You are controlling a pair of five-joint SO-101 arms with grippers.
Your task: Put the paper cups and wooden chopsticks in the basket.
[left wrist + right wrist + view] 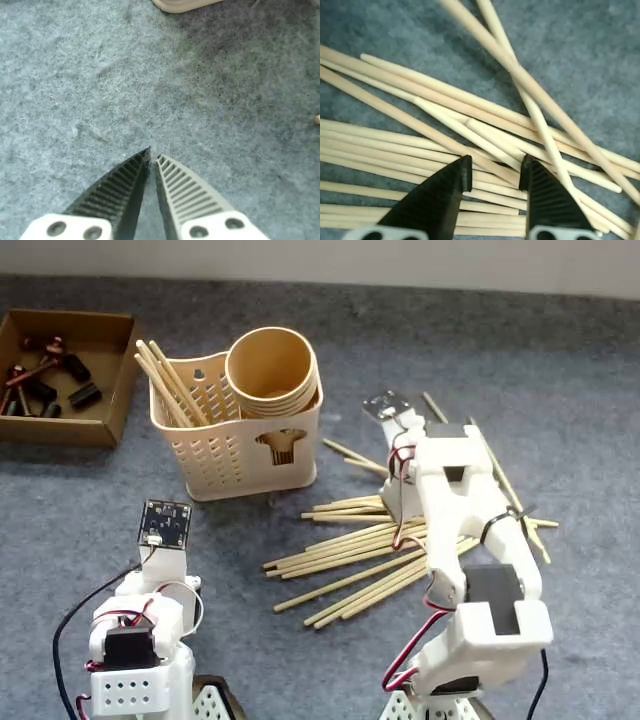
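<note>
Right gripper (pixel 496 167): jaws partly apart, a moderate gap, nothing gripped. Tips low over the loose chopsticks (pixel 420 95); whether they touch them, cannot tell.

Left gripper (pixel 154 154): tips almost meeting, nothing between them, over bare grey carpet (pixel 75 75).

Loose chopsticks lie flat in a pile just right of and in front of the basket (pixel 235 455), most running side by side, a few crossing. Paper cups (pixel 272 365) sit stacked upright in the basket, with leaning sticks (pixel 160 380) at its left corner.
</note>
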